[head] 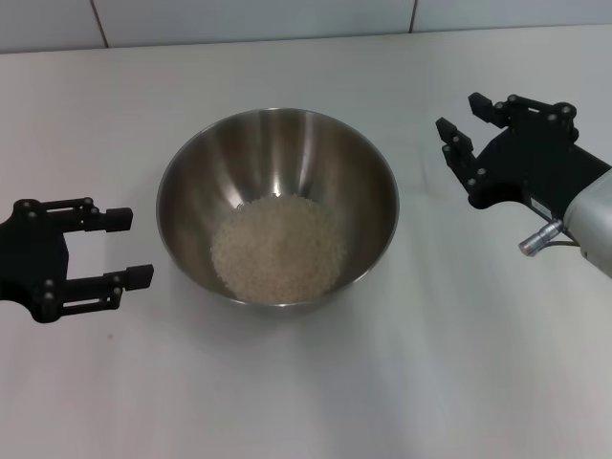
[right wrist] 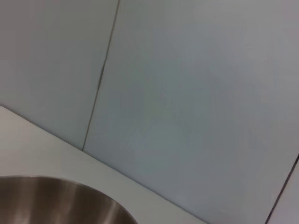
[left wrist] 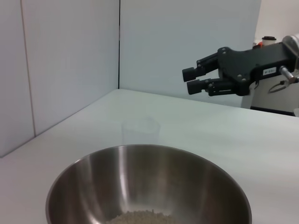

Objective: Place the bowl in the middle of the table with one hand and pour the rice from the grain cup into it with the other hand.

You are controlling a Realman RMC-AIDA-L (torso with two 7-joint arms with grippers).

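Mid-table, bowl [head: 277, 206] holding rice [head: 278, 248], left pincer [head: 121, 247] wide, right pincer [head: 462, 119] part open, no readable writing

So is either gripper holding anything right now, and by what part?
Nothing is held. The left gripper and right gripper are both open and empty, either side of the bowl.

White table [head: 459, 363], steel bowl [head: 191, 191] at centre, clear cup [left wrist: 140, 130] to its right

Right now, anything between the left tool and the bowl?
Nothing visible. The left tool is open beside the bowl with only bare table between them. The right tool hangs open on the bowl's other side.
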